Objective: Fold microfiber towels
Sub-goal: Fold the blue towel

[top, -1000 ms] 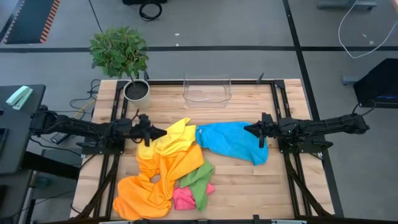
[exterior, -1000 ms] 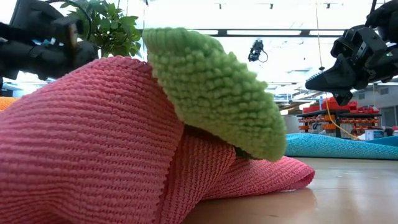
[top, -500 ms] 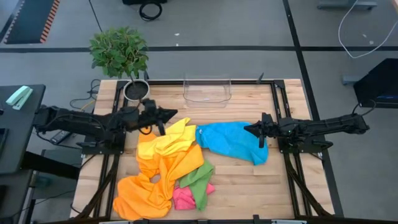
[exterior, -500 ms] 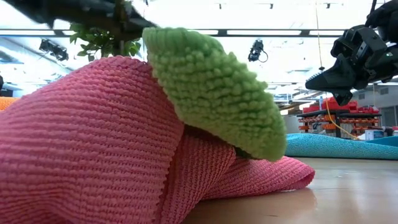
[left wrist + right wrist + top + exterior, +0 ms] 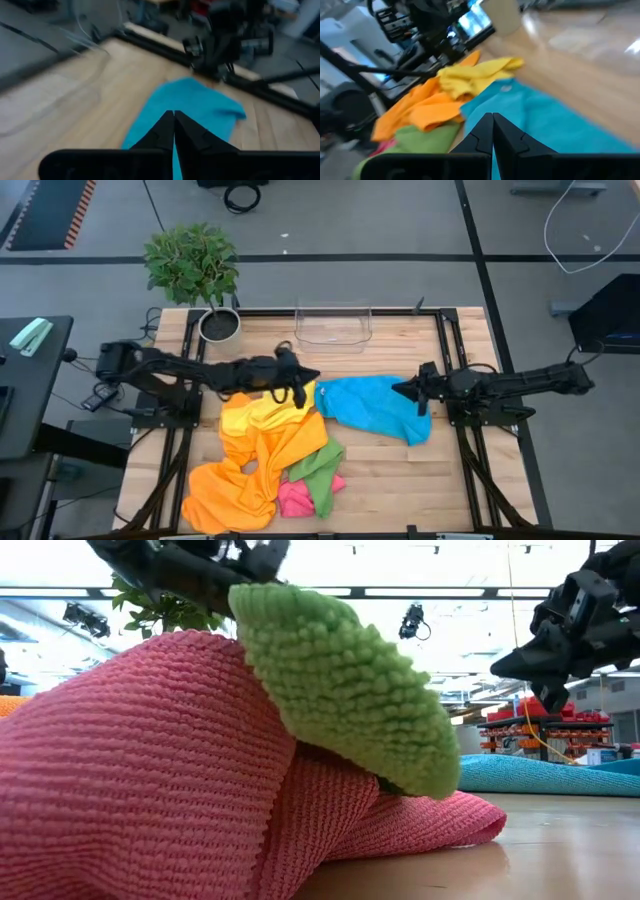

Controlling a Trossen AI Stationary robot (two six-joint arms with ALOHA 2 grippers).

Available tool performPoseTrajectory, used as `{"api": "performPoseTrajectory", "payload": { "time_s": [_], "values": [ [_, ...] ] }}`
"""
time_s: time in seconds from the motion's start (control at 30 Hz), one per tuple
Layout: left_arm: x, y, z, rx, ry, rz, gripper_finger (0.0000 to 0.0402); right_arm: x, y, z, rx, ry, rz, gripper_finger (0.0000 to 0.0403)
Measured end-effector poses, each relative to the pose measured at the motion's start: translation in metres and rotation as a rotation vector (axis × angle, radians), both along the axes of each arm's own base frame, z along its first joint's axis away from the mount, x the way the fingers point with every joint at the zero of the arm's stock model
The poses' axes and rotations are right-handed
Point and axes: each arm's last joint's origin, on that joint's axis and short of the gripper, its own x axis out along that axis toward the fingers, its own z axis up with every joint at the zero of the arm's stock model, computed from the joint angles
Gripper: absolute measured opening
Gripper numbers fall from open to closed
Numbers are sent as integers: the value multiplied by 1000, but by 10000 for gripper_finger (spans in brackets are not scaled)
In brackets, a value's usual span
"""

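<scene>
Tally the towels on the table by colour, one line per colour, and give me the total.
Going by the high view, where the heap may hide more:
orange towel: 1 mass, possibly more than one cloth, cannot tell
yellow towel: 1
blue towel: 1
green towel: 1
pink towel: 1
Total: at least 5

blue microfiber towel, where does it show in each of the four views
High view: the blue microfiber towel lies right of centre, between both grippers.
Low view: a flat strip at the right edge, behind the pink microfiber towel.
Left wrist view: mid-picture, beyond the shut left gripper.
Right wrist view: across the lower right, beyond the shut right gripper.
Shared landmark: the yellow microfiber towel beside it, also in the right wrist view.
</scene>
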Motion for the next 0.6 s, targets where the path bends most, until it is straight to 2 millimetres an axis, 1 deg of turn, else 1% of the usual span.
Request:
{"api": "performPoseTrajectory", "payload": {
  "time_s": [0.1, 0.23, 0.4, 0.5, 0.6],
  "values": [
    [15, -1, -10, -11, 35, -38, 8, 2, 4, 2, 75, 19, 43, 15],
    [35, -1, -21, -14, 67, -50, 13, 8, 11, 19, 84, 100, 85, 15],
    [58, 1, -37, 43, 125, -77, 44, 17, 19, 40, 79, 360, 106, 15],
    [70, 3, -41, 108, 179, -105, 62, 21, 23, 48, 101, 538, 90, 15],
    [82, 9, -44, 175, 277, -127, 83, 24, 30, 51, 123, 694, 78, 15]
  ]
}}
